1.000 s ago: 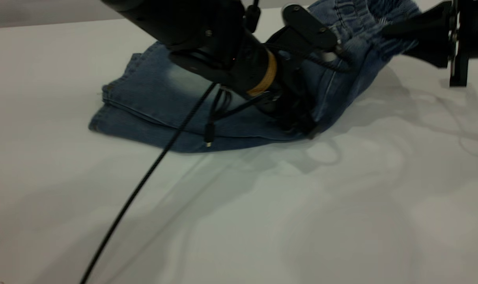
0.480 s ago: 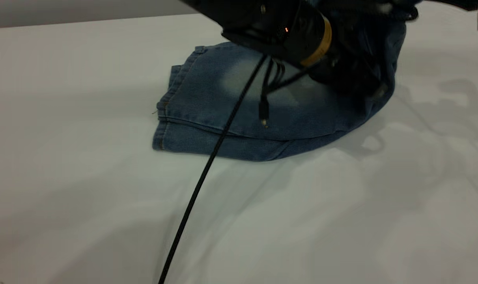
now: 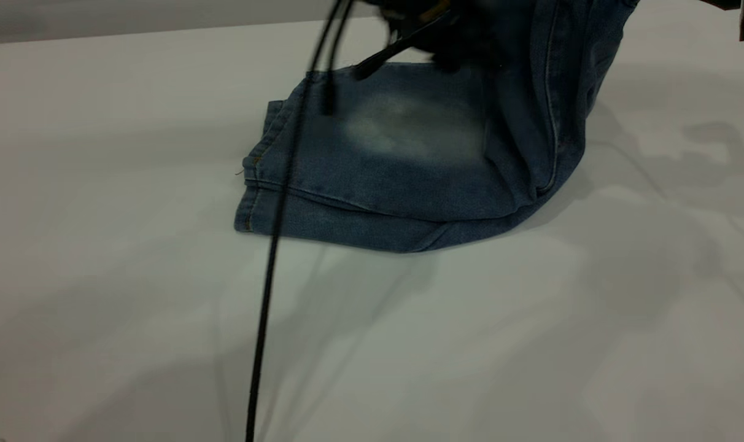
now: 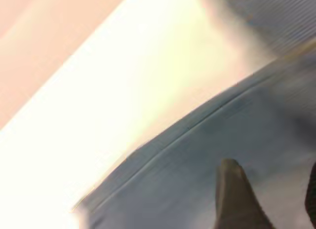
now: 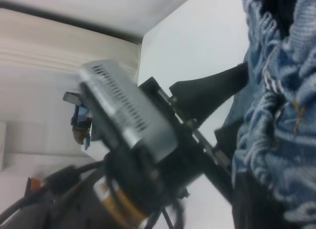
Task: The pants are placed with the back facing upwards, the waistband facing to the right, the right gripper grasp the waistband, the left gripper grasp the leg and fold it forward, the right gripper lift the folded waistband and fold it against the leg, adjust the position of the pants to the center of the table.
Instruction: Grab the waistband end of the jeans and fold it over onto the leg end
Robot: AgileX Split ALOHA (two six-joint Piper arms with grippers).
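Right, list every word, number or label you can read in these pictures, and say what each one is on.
None can be read.
The pants: plain denim with a pale faded patch, no print in view.
The grey vented box on the left arm: no legible marking.
The table: bare of text.

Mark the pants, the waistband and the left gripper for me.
pants (image 3: 409,166), exterior view, on the flat folded denim.
waistband (image 5: 276,105), right wrist view, on the ruched elastic.
left gripper (image 5: 207,93), right wrist view, on its black finger.

One pair of pants (image 3: 409,159) here, one waistband (image 5: 276,115), one table (image 3: 531,337), black cables (image 3: 267,258), and two grippers: left gripper (image 5: 217,115), right gripper (image 5: 261,199).
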